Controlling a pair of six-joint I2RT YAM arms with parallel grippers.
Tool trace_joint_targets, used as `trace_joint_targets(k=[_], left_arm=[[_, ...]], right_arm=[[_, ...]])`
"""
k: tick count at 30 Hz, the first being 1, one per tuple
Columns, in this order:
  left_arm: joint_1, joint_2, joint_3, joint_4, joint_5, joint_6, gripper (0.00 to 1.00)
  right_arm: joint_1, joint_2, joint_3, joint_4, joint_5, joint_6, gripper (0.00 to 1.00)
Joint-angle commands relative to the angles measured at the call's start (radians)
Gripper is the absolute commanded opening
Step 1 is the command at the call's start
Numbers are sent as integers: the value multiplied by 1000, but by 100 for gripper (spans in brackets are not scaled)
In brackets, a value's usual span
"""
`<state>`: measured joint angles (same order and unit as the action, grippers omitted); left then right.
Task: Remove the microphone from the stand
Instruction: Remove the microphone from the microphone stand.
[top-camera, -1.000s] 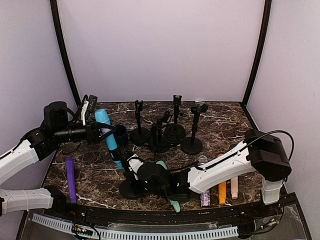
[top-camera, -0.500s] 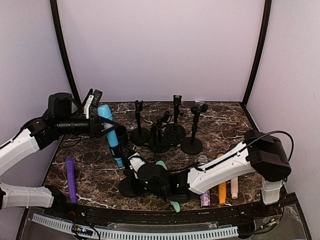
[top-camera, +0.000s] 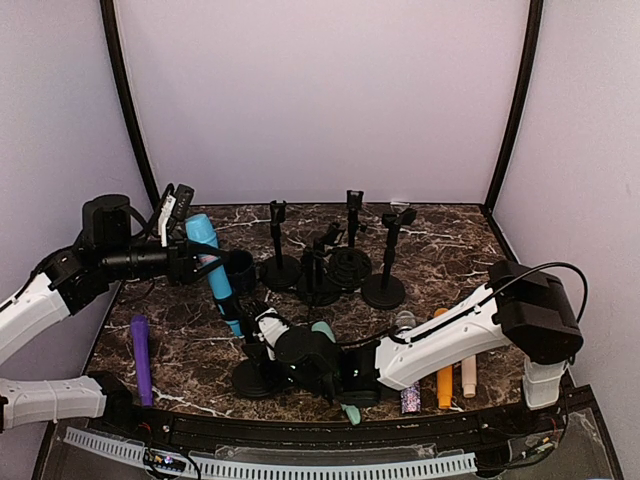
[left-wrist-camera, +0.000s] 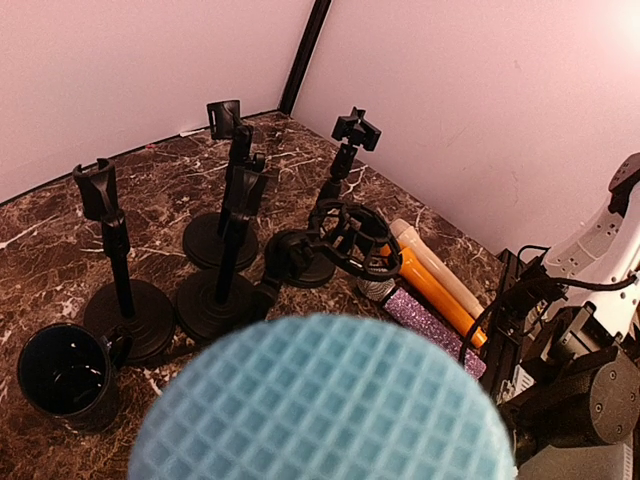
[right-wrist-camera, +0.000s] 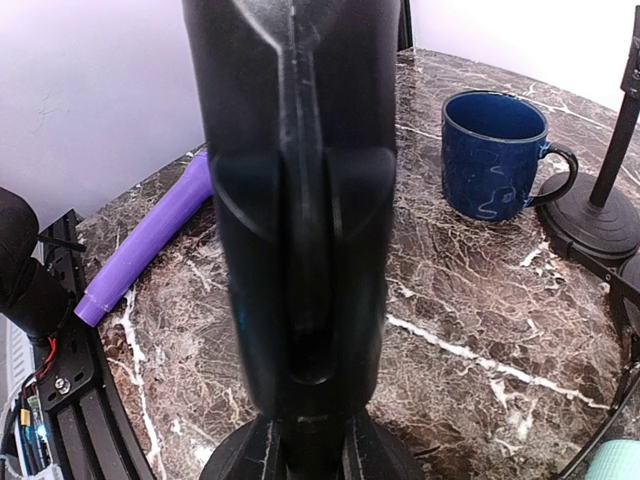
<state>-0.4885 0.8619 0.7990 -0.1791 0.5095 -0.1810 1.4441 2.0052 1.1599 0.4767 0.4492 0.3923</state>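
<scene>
Nearest: right gripper (top-camera: 263, 345) clamped tight on the stand (top-camera: 250, 379). Stand is matte black plastic w/ round flat base and ribbed clip up top. It sits on a glossy dark marble table (top-camera: 190, 335) w/ white veins. Smooth purple mic (top-camera: 140, 358) lies flat by L edge.

Next back: blue mic (top-camera: 222, 295), a tapered tube w/ waffle-mesh dome head, tilted. Left gripper (top-camera: 200, 262) grips it below the head. Tail end is just beside the stand clip; can't tell if touching.

Further: glazed navy mug (top-camera: 240, 268), then empty stands (top-camera: 320, 265), thin poles on disc bases.

Vs 0.5 s ago: mic head swung back L and stand base slid slightly L.
</scene>
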Motion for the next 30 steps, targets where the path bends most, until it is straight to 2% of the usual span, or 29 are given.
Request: trace_joint_targets(k=[1,5,16,21,30], left_arm=[[15,-82,25,279,44,47,0],[14,-91,19,293,62,64,0],[16,-55,69,244,-16,70,0],[18,-27,97,229,-35,37,0],[27,32,177,128,-75,14,0]], right_arm=[[-9,40,-49,-164,-15,96,0],[-10,44,-48,-166,-23,96,0],[-7,51,-42,-176,-12,79,0],[12,67,-16,-221,49,53,0],[35,88,13,-247,84,19,0]])
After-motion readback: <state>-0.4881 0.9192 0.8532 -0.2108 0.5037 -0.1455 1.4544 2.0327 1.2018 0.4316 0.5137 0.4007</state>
